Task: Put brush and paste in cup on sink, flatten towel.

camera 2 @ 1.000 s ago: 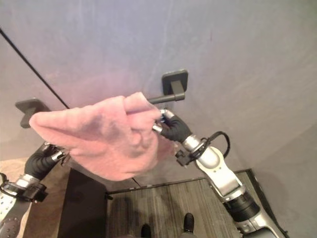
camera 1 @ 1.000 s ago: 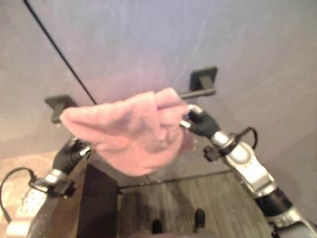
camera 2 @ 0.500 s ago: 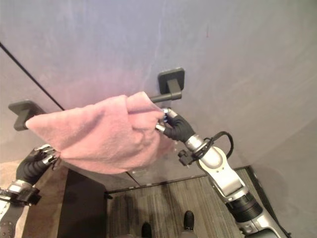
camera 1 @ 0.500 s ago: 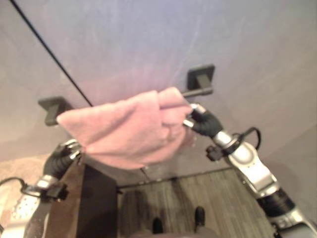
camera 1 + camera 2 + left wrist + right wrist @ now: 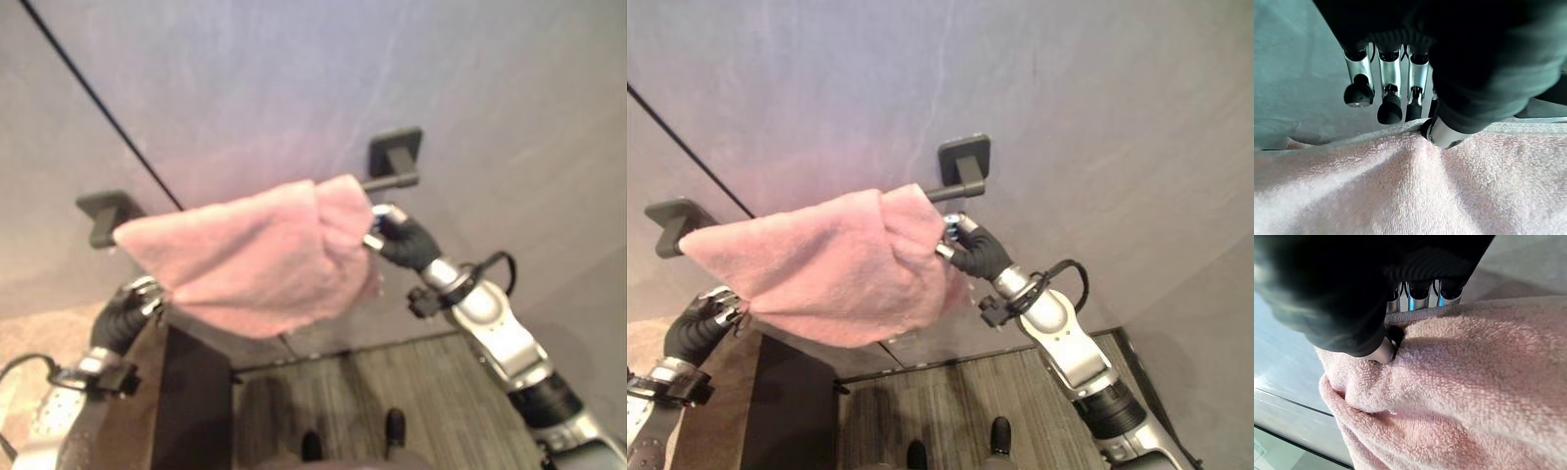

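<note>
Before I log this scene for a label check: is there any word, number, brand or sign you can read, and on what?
None: no readable text on the towel, the bar, the wall or either hand, left hand or right hand.

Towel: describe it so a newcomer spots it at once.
On the grey wall a dark bar runs between two square mounts. The pink towel hangs bunched over it, the right hand and the left hand at its ends. It is the scene's one soft, pink thing.
</note>
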